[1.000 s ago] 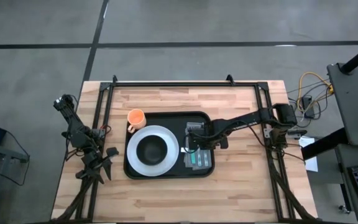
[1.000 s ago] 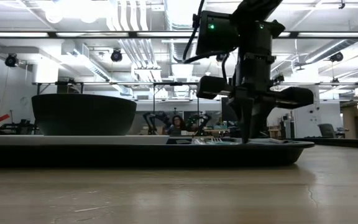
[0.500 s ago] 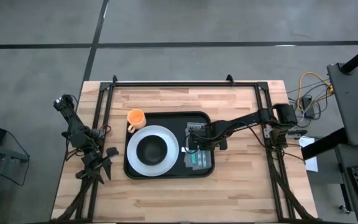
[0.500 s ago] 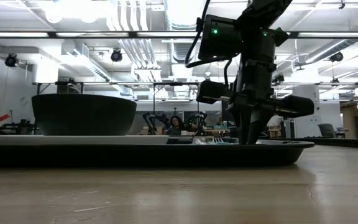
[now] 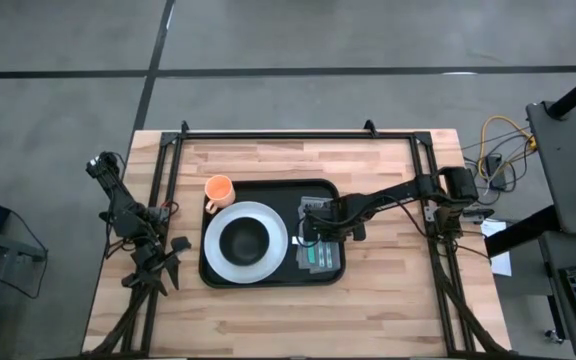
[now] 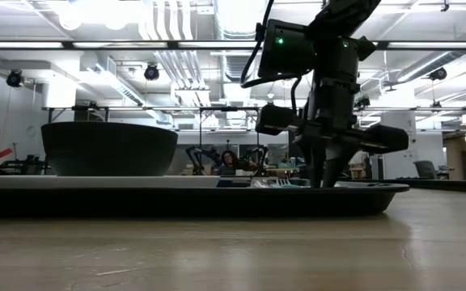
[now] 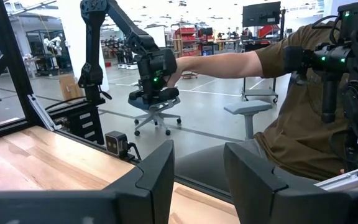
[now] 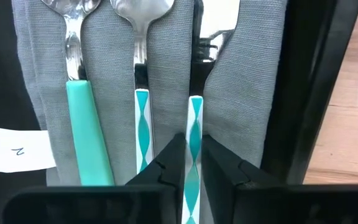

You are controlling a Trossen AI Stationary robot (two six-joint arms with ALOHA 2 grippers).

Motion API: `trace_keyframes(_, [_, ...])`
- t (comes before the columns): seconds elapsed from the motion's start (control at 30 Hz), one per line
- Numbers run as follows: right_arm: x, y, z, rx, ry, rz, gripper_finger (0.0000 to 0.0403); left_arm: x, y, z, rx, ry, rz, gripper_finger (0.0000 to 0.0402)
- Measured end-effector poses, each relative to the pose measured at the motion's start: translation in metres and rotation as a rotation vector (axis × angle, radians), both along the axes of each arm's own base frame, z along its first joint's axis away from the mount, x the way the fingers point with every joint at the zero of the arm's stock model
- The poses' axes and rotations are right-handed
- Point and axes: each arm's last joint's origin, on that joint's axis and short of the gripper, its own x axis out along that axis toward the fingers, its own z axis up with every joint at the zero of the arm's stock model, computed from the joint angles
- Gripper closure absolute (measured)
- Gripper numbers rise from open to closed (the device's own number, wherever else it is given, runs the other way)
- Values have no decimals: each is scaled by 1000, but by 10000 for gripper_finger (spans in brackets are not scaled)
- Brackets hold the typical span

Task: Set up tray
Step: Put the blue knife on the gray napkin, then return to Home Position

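The tray [image 5: 268, 278], a broad black rectangle with rounded corners and a low rim, lies flat at the centre of the high view on the wooden tabletop [image 5: 388, 310]. It looks rigid and smooth, probably light plastic. Loaded as it is, it is best taken by the raised rim on two opposite sides and kept level.

On its left half sits a white plate [image 5: 268, 222] carrying a black bowl [image 5: 245, 239]. On its right half a grey napkin [image 8: 247, 93] bears three utensils side by side: a solid teal handle [image 8: 87, 127] and two patterned teal handles [image 8: 143, 127], [image 8: 195, 134].

An orange cup [image 5: 218, 188] stands in the tray's upper-left corner.

The right gripper [image 8: 190, 158] is low over the napkin, jaws straddling the outermost patterned handle; whether they clamp it or are letting go cannot be told. These handles are thin, stiff and probably slippery.

The left gripper [image 7: 197, 180] waits at the tabletop's left edge, jaws apart and empty. A person's arm [image 7: 229, 62] shows beyond the tabletop.
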Motion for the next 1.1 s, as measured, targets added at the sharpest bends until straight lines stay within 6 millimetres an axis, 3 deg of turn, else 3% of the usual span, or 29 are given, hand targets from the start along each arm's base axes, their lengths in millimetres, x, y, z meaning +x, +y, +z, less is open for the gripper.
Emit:
trace_keyframes(0.3, [0,0,0,-1,-2,8,327,0,0,0,0,0,0,281])
trace_keyframes(0.7, [0,0,2,2,-6,9,335,0,0,0,0,0,0,281])
trace_keyframes(1.1, [2,0,20,-6,42,41,328,0,0,0,0,0,0,281])
